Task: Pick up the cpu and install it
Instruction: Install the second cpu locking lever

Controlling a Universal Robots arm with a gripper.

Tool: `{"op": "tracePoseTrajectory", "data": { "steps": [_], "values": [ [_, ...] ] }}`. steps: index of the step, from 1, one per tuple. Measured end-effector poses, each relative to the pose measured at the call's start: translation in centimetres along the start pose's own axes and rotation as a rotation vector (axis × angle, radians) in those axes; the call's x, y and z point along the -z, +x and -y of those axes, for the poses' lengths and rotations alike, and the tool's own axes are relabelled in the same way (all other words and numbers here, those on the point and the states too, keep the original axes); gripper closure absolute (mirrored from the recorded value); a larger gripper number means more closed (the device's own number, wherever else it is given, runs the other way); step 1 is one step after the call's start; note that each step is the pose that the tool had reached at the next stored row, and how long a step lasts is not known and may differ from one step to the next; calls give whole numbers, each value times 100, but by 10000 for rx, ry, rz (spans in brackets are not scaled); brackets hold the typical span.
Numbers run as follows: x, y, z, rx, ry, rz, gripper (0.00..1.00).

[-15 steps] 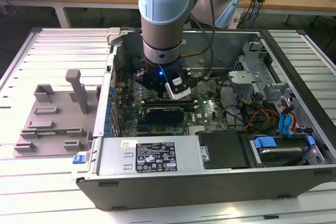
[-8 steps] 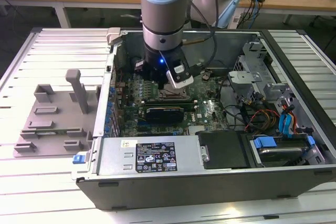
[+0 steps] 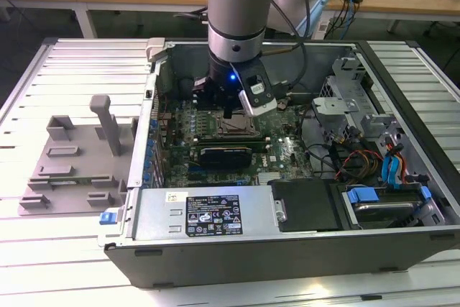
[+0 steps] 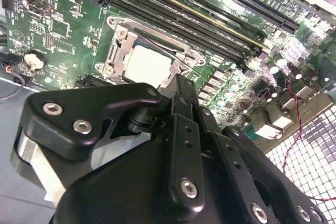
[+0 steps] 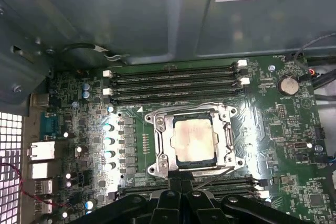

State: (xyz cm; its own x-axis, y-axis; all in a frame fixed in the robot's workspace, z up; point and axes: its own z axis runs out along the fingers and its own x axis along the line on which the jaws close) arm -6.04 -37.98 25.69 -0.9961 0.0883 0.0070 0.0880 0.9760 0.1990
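A: Start big. What's on the counter (image 3: 65, 249)?

B: An open computer case (image 3: 287, 242) lying on its side, with the motherboard (image 5: 283, 145) flat inside. The arm (image 3: 241, 12) reaches down into it, and the end effector (image 5: 181, 195) hangs just over the socket (image 5: 157, 145).

A: And the cpu?

B: The cpu (image 5: 194, 139) sits inside the socket's metal frame, its silver top facing up, in both wrist views (image 4: 148, 64).

A: Is the end effector holding it?

B: No. Its fingers look drawn together, empty, just beside the frame.

A: How would it handle?

B: Light, stiff and slick on top (fragile underneath, I'd judge). Take it by two opposite thin edges and keep it level.
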Motion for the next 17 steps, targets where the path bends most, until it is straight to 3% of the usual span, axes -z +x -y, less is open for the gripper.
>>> {"op": "tracePoseTrajectory", "data": {
  "steps": [5, 7, 9, 12, 14, 17],
  "values": [
    [4, -13, 22, -3, 0, -10, 89],
    [6, -43, 31, -12, 9, -54, 89],
    [16, -69, 73, -21, 16, -102, 89],
    [18, -77, 133, -23, 15, -111, 89],
    [-73, -58, 157, -23, 17, -114, 89],
    [-135, -9, 174, -23, 15, -113, 89]
  ]
}}
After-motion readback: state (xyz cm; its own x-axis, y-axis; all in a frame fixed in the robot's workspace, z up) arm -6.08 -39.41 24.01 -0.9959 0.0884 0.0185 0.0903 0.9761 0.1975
